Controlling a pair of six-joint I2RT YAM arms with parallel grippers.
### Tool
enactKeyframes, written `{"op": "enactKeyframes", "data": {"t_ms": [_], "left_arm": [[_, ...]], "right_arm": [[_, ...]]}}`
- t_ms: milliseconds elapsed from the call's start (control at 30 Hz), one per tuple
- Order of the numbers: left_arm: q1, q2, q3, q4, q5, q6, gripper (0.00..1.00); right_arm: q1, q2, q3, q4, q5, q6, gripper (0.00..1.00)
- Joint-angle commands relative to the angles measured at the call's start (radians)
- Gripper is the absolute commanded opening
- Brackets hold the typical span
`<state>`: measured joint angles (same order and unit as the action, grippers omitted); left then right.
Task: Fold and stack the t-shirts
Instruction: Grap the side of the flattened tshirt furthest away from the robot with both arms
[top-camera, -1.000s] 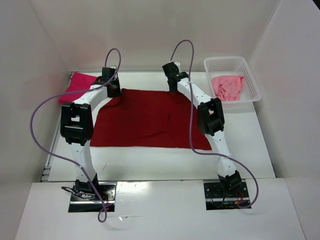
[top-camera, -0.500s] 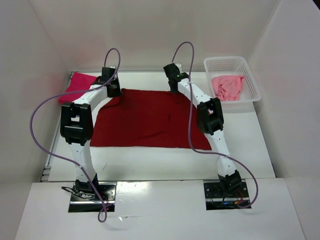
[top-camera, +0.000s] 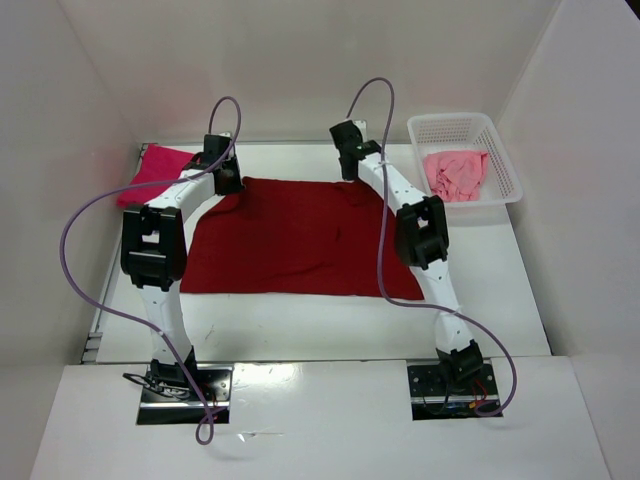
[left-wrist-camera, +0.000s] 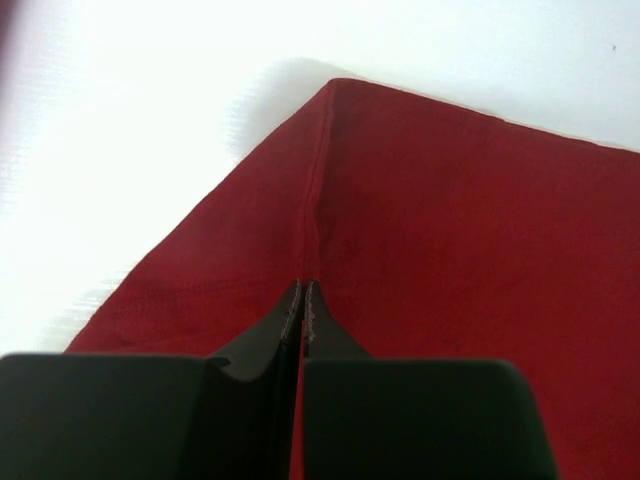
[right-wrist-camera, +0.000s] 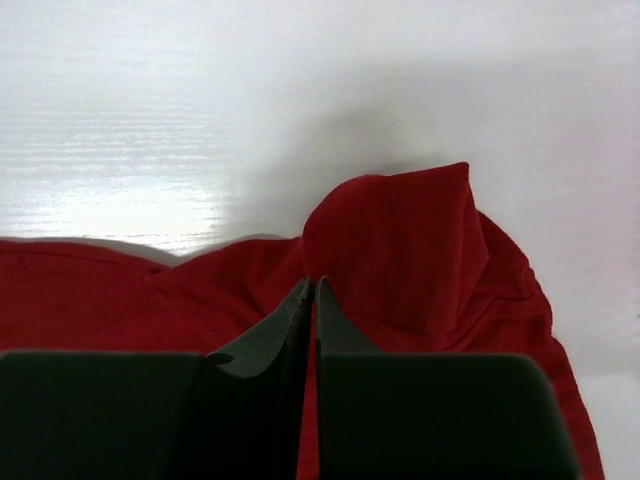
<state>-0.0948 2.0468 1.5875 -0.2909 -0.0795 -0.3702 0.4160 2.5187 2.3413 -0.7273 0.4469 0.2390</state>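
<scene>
The dark red t-shirt (top-camera: 300, 240) lies spread flat across the middle of the table. My left gripper (top-camera: 228, 183) is at its far left corner, shut on a pinched ridge of the red cloth (left-wrist-camera: 420, 220), its fingertips together (left-wrist-camera: 303, 285). My right gripper (top-camera: 350, 172) is at the far right corner, jaws closed on a raised fold of the same shirt (right-wrist-camera: 400, 230), with the fingertips meeting (right-wrist-camera: 312, 283). A bright magenta t-shirt (top-camera: 155, 168) sits folded at the far left. The light pink t-shirt (top-camera: 455, 172) lies crumpled in the basket.
A white mesh basket (top-camera: 505, 165) stands at the far right of the table, near the right wall. White walls close in the table on the left, back and right. Purple cables loop above both arms.
The right gripper's jaws have closed onto the shirt's far right corner, and the wrist has shifted slightly away from the bases. The left arm and the shirt have not moved.
</scene>
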Motion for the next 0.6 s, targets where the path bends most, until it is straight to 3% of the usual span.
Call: {"op": "enactKeyframes", "data": {"t_ms": [0,100,200,367,567], "left_arm": [[0.004,0.023,0.023,0.025,0.009,-0.003,0.02],[0.004,0.023,0.032,0.025,0.009,-0.003,0.02],[0.004,0.023,0.032,0.016,-0.002,-0.003,0.02],[0.032,-0.022,0.043,-0.007,-0.045,-0.003,0.0],[0.132,-0.099,0.019,-0.007,0.024,-0.012,0.0]], "right_arm": [[-0.023,-0.038,0.044,-0.009,-0.002,0.016,0.06],[-0.045,-0.038,0.035,-0.009,-0.002,0.028,0.0],[-0.056,-0.066,0.024,-0.009,-0.034,0.042,0.0],[-0.167,-0.224,-0.052,0.003,-0.239,0.146,0.0],[-0.307,-0.496,-0.412,0.121,-0.43,0.246,0.0]]}}
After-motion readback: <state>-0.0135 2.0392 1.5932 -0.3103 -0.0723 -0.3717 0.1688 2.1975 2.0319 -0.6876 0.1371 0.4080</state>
